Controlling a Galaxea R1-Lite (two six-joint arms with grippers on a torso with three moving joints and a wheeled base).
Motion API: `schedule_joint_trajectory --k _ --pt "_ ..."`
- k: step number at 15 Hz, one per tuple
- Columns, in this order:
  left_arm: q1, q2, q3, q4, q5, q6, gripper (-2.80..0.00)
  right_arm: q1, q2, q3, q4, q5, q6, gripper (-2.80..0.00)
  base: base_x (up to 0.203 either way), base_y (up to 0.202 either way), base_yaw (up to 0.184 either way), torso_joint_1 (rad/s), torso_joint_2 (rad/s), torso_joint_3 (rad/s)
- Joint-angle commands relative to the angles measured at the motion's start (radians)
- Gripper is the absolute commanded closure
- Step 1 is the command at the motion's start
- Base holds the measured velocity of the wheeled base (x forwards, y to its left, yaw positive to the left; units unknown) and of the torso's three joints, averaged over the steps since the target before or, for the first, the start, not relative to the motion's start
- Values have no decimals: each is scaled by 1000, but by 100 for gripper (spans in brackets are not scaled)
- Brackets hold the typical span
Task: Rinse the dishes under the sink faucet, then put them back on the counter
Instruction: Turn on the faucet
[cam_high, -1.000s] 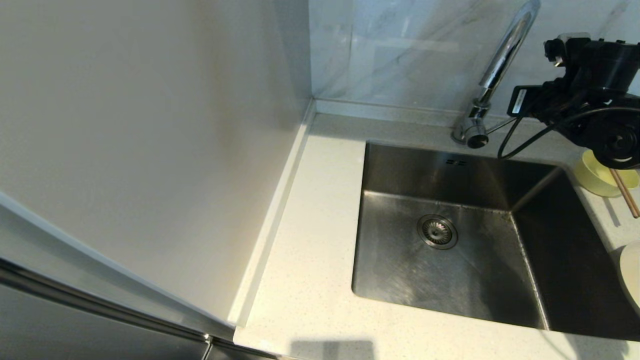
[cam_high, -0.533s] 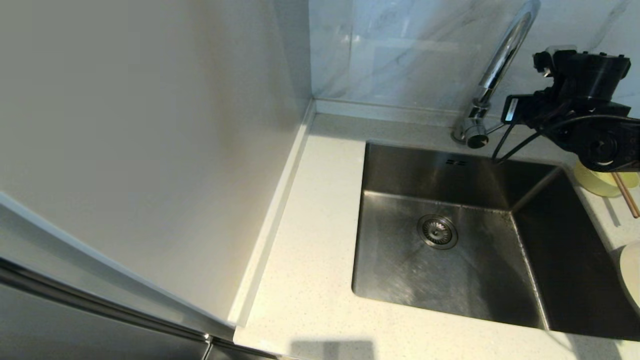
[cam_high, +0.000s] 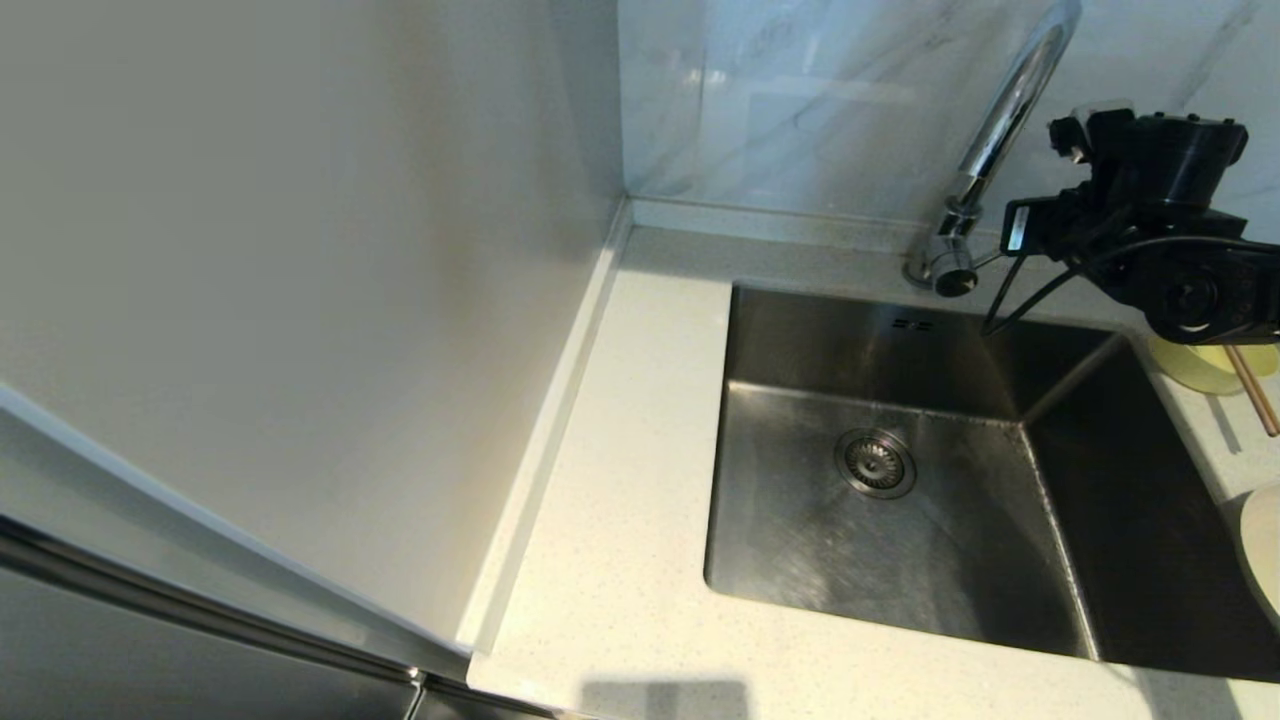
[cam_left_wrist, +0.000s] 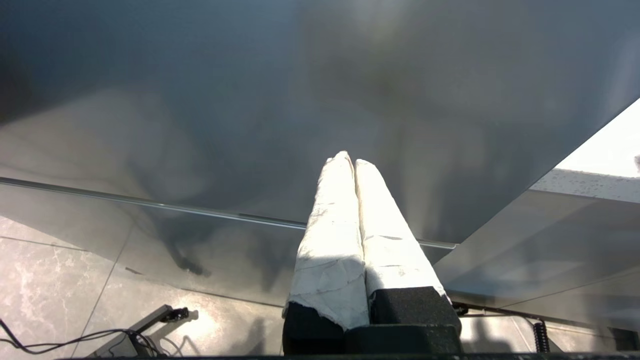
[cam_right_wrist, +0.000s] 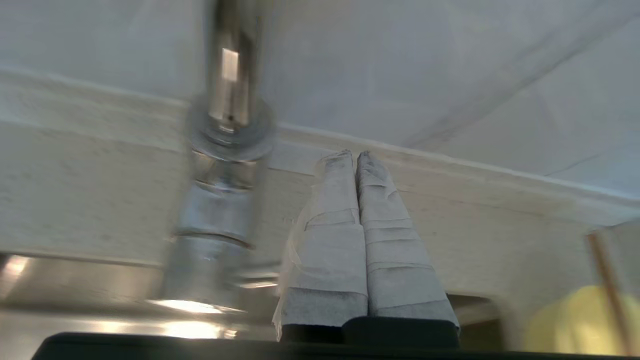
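Note:
The chrome faucet (cam_high: 1003, 115) rises behind the steel sink (cam_high: 800, 540), whose basin holds nothing. My right arm (cam_high: 1160, 200) hangs at the sink's back right corner. In its wrist view my right gripper (cam_right_wrist: 355, 155) is shut and holds nothing, close beside the faucet's base (cam_right_wrist: 225, 150) and aimed at the counter's raised back edge. The pale-yellow bowl (cam_high: 1200, 368) sits on the counter (cam_high: 620, 500) right of the sink, partly hidden by the arm. The brown chopstick (cam_high: 1252, 390) leans on the bowl. The cream plate (cam_high: 1264, 550) shows at the right edge. My left gripper (cam_left_wrist: 352, 161) is shut and parked low.
A plain wall panel (cam_high: 300, 250) closes off the left side, and the marble wall (cam_high: 800, 100) stands behind the faucet. The strainer drain (cam_high: 875, 463) lies mid-basin. The thin lever handle (cam_high: 990, 257) sticks out toward my right arm. A cabinet front (cam_left_wrist: 250, 100) faces the left gripper.
My right arm has moved left and down toward the faucet base, and it now covers more of the bowl. The dishes have not moved.

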Motion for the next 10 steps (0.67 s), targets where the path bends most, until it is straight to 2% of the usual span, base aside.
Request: schedule_joint_trajectory --k 1,3,7,10 --pt "0 0 1 0 0 0 0 -17 -22 19 0 1 -16 0 0 0 0 0 0 0" --pt "0 0 0 0 0 0 0 -25 -56 74 21 16 -29 0 0 0 0 0 0 0" --pt "0 0 0 0 0 0 0 -33 -133 194 80 100 -31 0 0 0 0 0 0 0" --pt "0 0 0 0 0 0 0 -35 -134 157 74 101 -25 0 0 0 0 0 0 0"
